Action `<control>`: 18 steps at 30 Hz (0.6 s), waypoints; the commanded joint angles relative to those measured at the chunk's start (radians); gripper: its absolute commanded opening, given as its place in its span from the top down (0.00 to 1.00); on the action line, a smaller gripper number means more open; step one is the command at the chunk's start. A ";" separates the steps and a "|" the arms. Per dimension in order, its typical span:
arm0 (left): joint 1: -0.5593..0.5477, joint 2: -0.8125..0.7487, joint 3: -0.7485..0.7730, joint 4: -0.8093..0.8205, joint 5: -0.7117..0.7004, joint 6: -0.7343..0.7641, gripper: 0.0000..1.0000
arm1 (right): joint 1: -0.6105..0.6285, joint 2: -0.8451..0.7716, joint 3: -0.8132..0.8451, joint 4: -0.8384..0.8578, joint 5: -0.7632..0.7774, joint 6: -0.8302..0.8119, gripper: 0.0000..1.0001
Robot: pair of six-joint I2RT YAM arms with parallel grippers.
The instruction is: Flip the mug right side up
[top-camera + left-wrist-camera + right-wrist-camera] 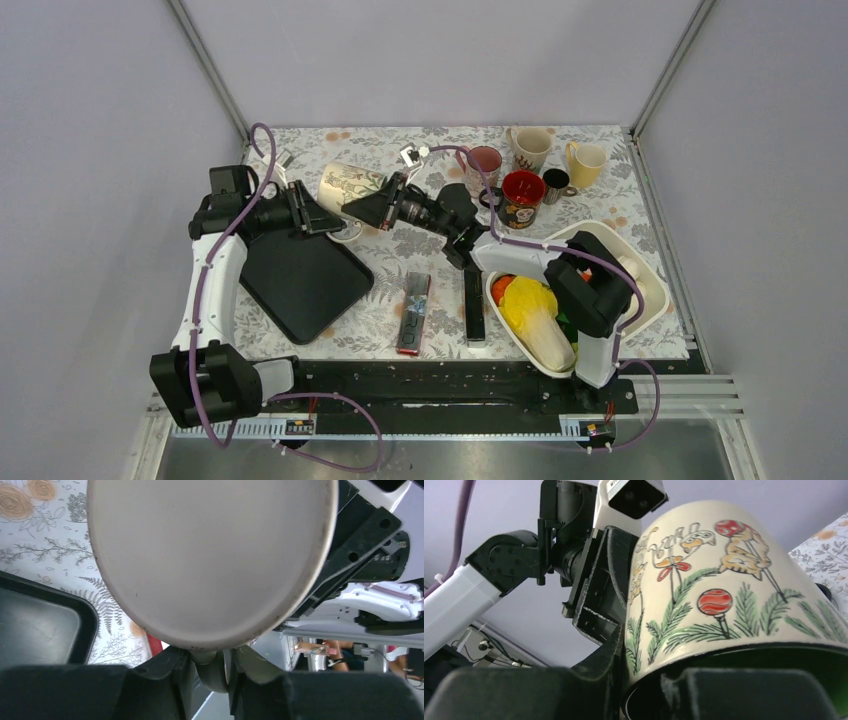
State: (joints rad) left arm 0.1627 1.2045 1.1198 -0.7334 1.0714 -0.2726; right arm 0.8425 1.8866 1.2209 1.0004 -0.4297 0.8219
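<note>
While hung sideways over the table [390, 272], by the tray [300, 282], treat the mug [350, 183] as doubly held: pinched at the handle [214, 675] by the left gripper [325, 218], clamped at the rim [724, 647] by the right gripper [380, 207]. Rotate mouth upward; avoid opposing twists.

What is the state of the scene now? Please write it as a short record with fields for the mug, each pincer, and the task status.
mug: held above the table, lying on its side, base toward the left arm
left pincer: shut on the mug's handle
right pincer: shut on the mug's rim, one finger inside
nearby: black tray, below the left pincer
task status: mug not yet upright
</note>
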 commanded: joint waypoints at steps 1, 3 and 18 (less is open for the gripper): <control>0.010 -0.023 0.090 -0.032 -0.027 0.273 0.62 | -0.055 -0.126 0.006 0.007 0.082 0.047 1.00; 0.054 -0.025 0.095 -0.069 -0.124 0.340 0.33 | -0.095 -0.159 -0.011 -0.087 0.064 -0.008 1.00; 0.132 -0.065 -0.011 -0.020 -0.547 0.582 0.01 | -0.161 0.275 0.965 -1.958 0.326 -1.139 1.00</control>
State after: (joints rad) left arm 0.2943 1.1522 1.1244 -0.8059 0.6003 0.2382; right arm 0.6712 2.0499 1.9690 -0.5575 -0.2310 -0.0406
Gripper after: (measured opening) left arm 0.988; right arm 0.209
